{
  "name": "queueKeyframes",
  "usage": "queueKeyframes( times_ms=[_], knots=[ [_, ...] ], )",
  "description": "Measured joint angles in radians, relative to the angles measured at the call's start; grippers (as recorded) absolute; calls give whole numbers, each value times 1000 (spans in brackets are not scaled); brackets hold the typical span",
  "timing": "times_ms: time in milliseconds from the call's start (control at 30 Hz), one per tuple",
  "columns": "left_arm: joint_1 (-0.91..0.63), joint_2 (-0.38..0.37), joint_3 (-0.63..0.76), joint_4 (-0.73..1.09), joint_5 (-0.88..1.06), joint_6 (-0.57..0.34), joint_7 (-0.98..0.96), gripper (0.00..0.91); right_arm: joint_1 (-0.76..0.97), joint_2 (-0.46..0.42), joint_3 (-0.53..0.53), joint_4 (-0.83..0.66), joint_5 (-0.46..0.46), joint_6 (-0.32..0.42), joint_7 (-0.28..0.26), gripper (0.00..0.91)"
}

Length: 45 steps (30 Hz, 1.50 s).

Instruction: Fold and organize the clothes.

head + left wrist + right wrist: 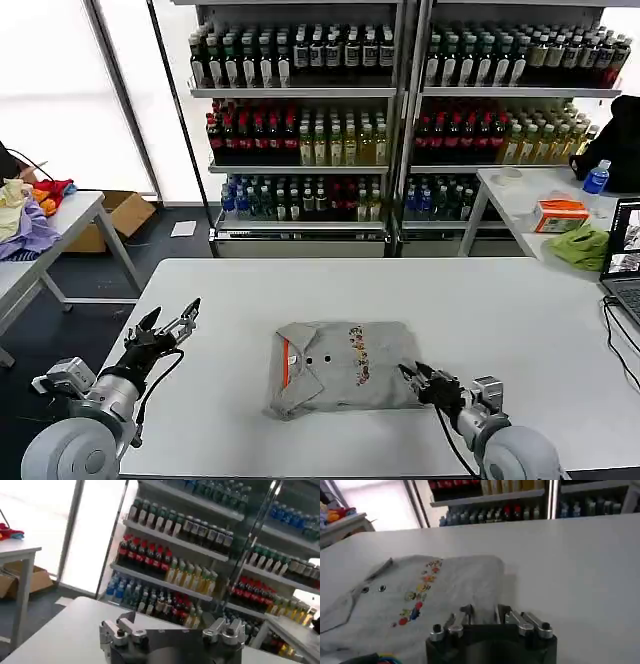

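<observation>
A light grey shirt (345, 370) lies folded into a compact rectangle at the middle of the white table (480, 300). Its buttoned collar with orange lining (287, 360) faces left, and its multicoloured chest print (358, 355) faces up. My right gripper (412, 372) sits low at the shirt's front right corner, open, with its fingertips just over the cloth edge. In the right wrist view the shirt (445, 587) spreads out beyond the right gripper (484, 611). My left gripper (172, 315) hovers open above bare table, well left of the shirt, and points at the shelves (170, 630).
Shelves of bottles (310, 120) stand behind the table. A side table (50, 235) at the left holds purple, cream and red garments. At the right are a lime-green cloth (580, 245), an orange box (560, 215) and a laptop (625, 260).
</observation>
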Motion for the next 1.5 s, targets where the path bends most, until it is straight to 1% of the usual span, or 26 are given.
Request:
queueKeyframes(
  times_ms=[167,300,467,600,733,967,1100,1200,1300,1367,1500],
  knots=[
    [6,2,-3,-10,-3,3,0,907,-7,4,43,50,-37,28,4,907],
    [8,3,1,-13,0,4,2,907,19,24,39,68,-64,58,13,907],
    [12,-3,10,-11,10,3,4,907,86,83,-38,34,-128,107,30,907],
    [22,-6,9,-11,14,1,7,907,131,145,-113,-36,-195,151,51,907],
    [34,-12,2,-13,14,-3,8,907,154,199,-163,-111,-250,176,84,907],
    [45,-24,11,-6,14,-5,13,907,158,244,-213,-178,-304,174,162,907],
    [40,-25,19,1,14,-6,13,907,157,256,-228,-181,-317,151,203,907],
    [41,-26,22,4,15,-7,15,907,154,258,-231,-164,-321,139,221,907],
    [45,-24,21,4,16,-10,19,907,146,252,-223,-132,-317,143,219,907],
    [48,-20,18,4,19,-13,22,907,135,244,-206,-102,-309,163,206,907],
    [57,-12,13,7,29,-25,33,907,92,221,-124,-54,-286,232,143,907]
  ],
)
